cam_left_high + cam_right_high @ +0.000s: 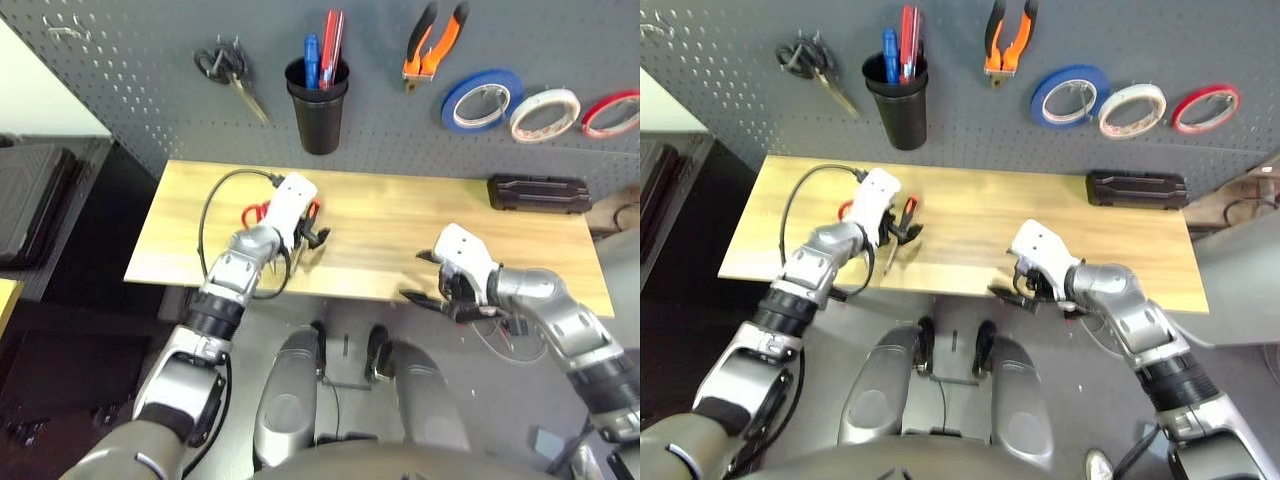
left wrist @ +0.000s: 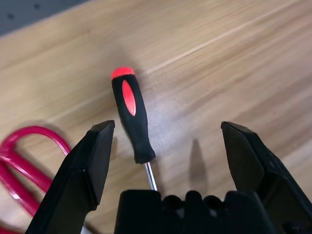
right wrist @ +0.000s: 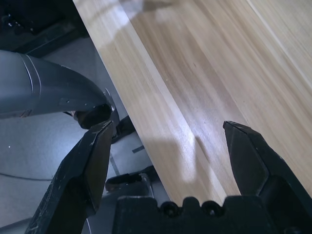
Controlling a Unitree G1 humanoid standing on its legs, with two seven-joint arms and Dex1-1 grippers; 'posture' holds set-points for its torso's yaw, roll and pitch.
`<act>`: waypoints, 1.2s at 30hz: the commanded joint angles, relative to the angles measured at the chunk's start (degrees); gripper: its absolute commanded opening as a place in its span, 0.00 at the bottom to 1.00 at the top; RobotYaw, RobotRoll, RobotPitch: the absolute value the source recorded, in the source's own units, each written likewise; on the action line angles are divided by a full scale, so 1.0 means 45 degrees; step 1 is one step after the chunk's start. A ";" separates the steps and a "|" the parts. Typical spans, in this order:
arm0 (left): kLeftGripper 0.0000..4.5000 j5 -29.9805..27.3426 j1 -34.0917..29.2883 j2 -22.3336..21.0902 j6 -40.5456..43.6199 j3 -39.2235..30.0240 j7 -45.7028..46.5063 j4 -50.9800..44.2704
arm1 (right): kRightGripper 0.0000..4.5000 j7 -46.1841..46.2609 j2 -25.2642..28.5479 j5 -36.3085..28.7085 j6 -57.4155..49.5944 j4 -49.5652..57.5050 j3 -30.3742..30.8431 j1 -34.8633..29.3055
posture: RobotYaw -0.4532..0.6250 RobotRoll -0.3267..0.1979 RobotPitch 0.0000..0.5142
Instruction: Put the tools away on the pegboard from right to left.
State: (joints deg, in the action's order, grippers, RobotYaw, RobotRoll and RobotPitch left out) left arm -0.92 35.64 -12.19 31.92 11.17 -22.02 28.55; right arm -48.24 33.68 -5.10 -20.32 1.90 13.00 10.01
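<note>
The screwdriver [image 2: 132, 117] lies flat on the wooden table [image 1: 400, 215], red-tipped handle pointing away from the left gripper [image 2: 163, 146], whose two fingers stand wide open on either side of it, not touching. The red-handled scissors [image 2: 19, 165] lie just beside it, near one finger.

The white tape roll [image 1: 545, 113] and the pliers [image 1: 435, 42] already hang on the pegboard [image 1: 140, 60], so going right to left the screwdriver looks to be the tool in hand, with the scissors after it.

To do this well, the gripper should come down so the handle sits midway between the fingers; at present it lies nearer one of them. They should close across the thick black grip, not the thin shaft, and stay clear of the scissor loop. A firm hold near the handle's middle should keep it from swinging on the way to the black cup [image 1: 319, 105].

The right gripper [image 1: 438, 278] hovers open and empty over the table's near edge.
</note>
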 commanded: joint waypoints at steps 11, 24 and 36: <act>1.00 0.0563 0.1529 0.0935 -0.1763 -0.0693 0.1373 0.5839 | 0.99 0.0019 -0.0050 0.0251 -0.0137 0.0124 0.0081 -0.0082 | 0.53 0.62 0.57; 0.16 0.0406 0.1598 0.1412 -0.2899 -0.1324 0.1008 0.6685 | 1.00 -0.0027 -0.0031 0.0173 0.0041 0.0070 -0.0060 0.0004 | 0.54 0.62 0.53; 0.12 -0.1341 -0.1940 0.1493 0.0590 -0.2036 0.0346 -0.2892 | 1.00 -0.0634 -0.0379 -0.1366 0.1825 -0.0799 -0.1495 0.0344 | 0.60 0.62 0.51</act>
State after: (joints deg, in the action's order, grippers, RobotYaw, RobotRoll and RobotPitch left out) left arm -4.70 30.31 -5.76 30.47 2.19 -19.94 23.79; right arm -49.81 32.31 -8.82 -14.41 -0.54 8.55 12.16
